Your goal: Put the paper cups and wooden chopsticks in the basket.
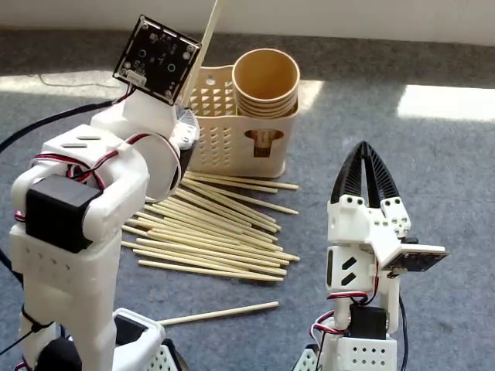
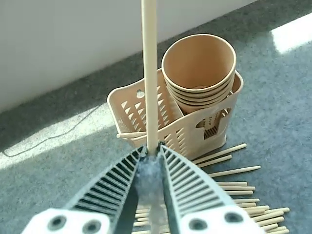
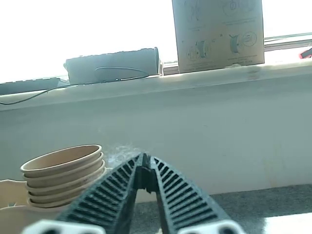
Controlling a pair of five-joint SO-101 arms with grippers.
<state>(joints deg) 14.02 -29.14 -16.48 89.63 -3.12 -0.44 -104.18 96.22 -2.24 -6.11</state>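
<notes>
Grey carpet (image 1: 448,201), white wall (image 2: 58,44); beige basket (image 1: 224,143) holds stacked paper cups (image 1: 267,77); left gripper (image 2: 152,148) clamps upright chopstick (image 2: 149,73); right gripper (image 1: 365,151) closed, empty.

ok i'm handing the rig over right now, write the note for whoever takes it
Left gripper: shut on one chopstick, held upright by the basket.
Right gripper: shut, empty, pointing up, off to the side of the basket.
Done: paper cups sit stacked in one compartment of the basket.
Left: get the held chopstick in, then the pile of chopsticks on the table in front of the basket, and the stray chopstick nearer the arms.
</notes>
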